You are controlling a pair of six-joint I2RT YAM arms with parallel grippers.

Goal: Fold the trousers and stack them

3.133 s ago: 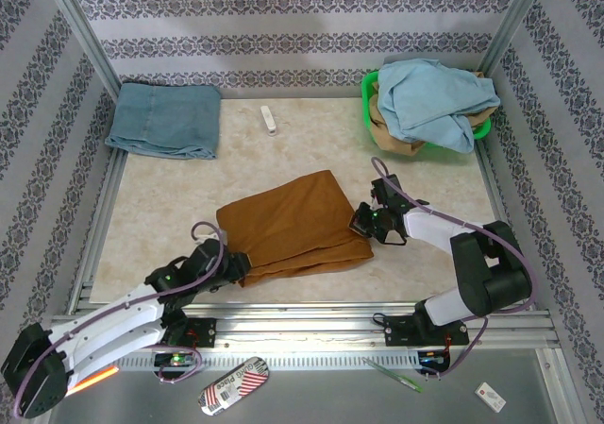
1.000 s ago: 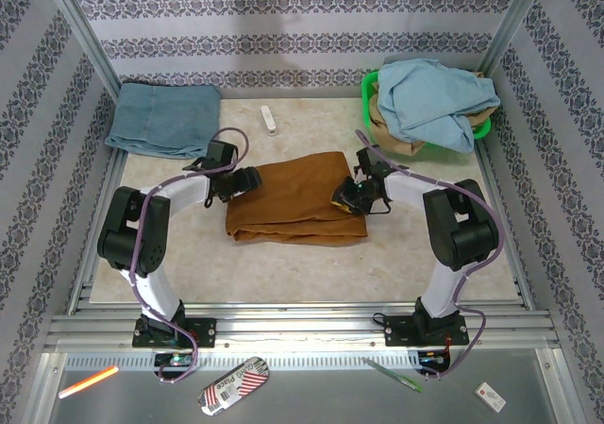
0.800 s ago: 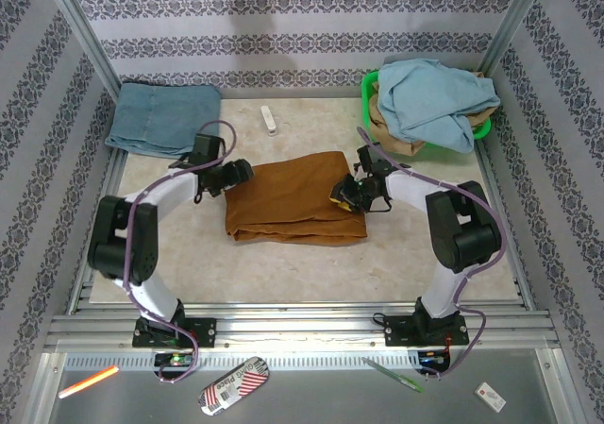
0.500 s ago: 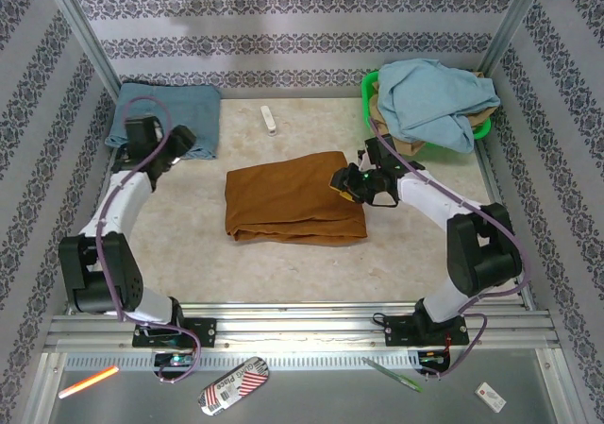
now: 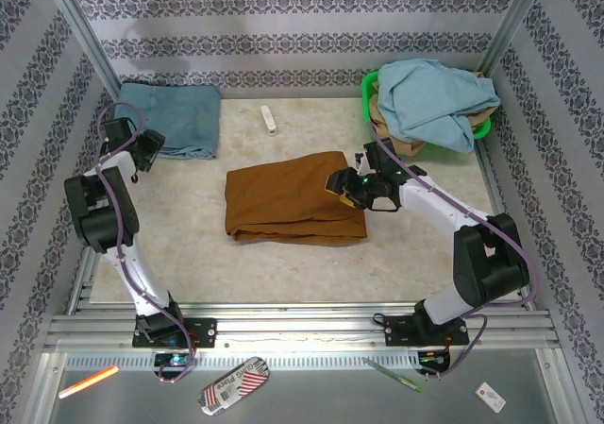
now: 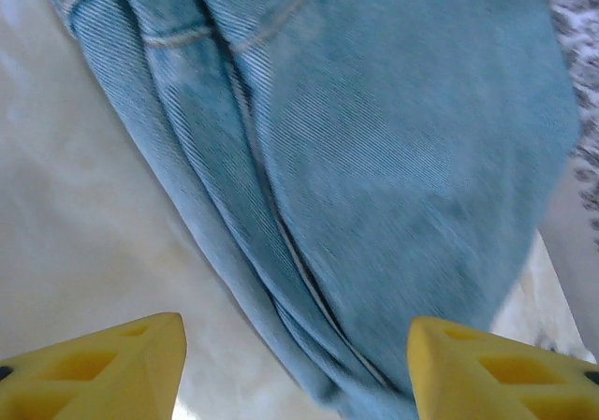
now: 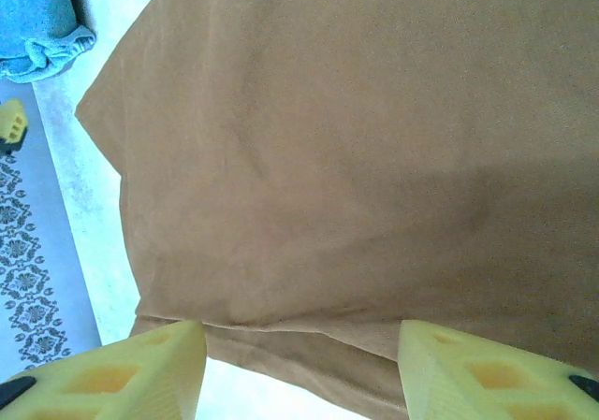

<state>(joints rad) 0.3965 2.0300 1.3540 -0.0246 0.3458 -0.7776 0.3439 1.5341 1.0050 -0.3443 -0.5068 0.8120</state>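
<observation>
The rust-brown trousers (image 5: 293,197) lie folded flat in the middle of the table. My right gripper (image 5: 345,185) hovers over their right edge, open; in the right wrist view its yellow fingertips (image 7: 112,369) stand wide apart above the layered fold edge of the trousers (image 7: 356,139), my right gripper (image 7: 299,373) holding nothing. My left gripper (image 5: 147,150) is far left, by the near corner of the folded denim-blue cloth (image 5: 170,120). It is open, with the left gripper (image 6: 299,383) looking down on the denim cloth (image 6: 393,158) and bare table.
A green basket (image 5: 370,89) heaped with light-blue cloth (image 5: 434,98) stands at the back right. A small white object (image 5: 269,120) lies near the back wall. Patterned walls and metal frame posts close in the table on three sides.
The trousers got shifted toward the back and straightened. My left arm swung away from their left edge to the denim cloth. My right gripper let go of the right edge and opened.
</observation>
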